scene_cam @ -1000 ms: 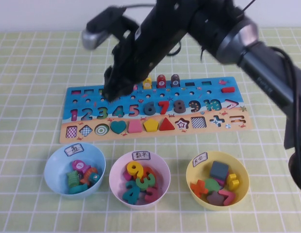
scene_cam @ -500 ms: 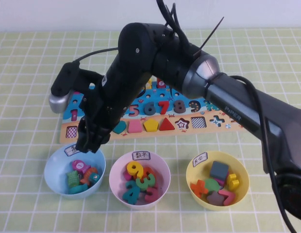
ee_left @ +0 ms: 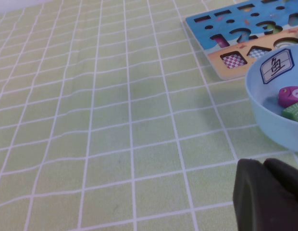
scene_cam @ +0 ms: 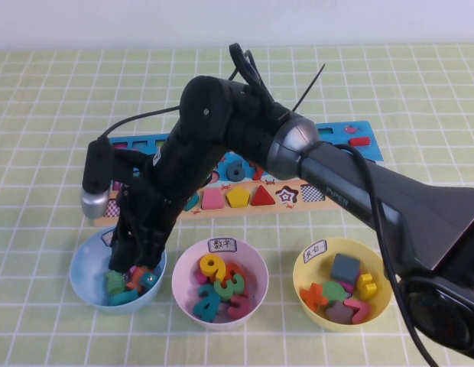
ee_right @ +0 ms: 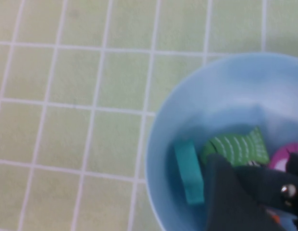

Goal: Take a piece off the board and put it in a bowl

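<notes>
The right gripper [scene_cam: 130, 260] is hanging inside the light blue bowl [scene_cam: 82, 264] — the placing step; whether it is holding the piece, I cannot tell. Next: release, then lift clear. The left gripper [ee_left: 269, 195] is hovering beside that bowl, grip unclear.

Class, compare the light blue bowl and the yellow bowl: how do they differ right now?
The light blue bowl sits leftmost, the yellow bowl rightmost. The right claw reaches down into the blue one; nothing hangs over the yellow one. Both are round, carry white labels and hold coloured pieces. The left claw hovers above the mat beside the blue bowl.
</notes>
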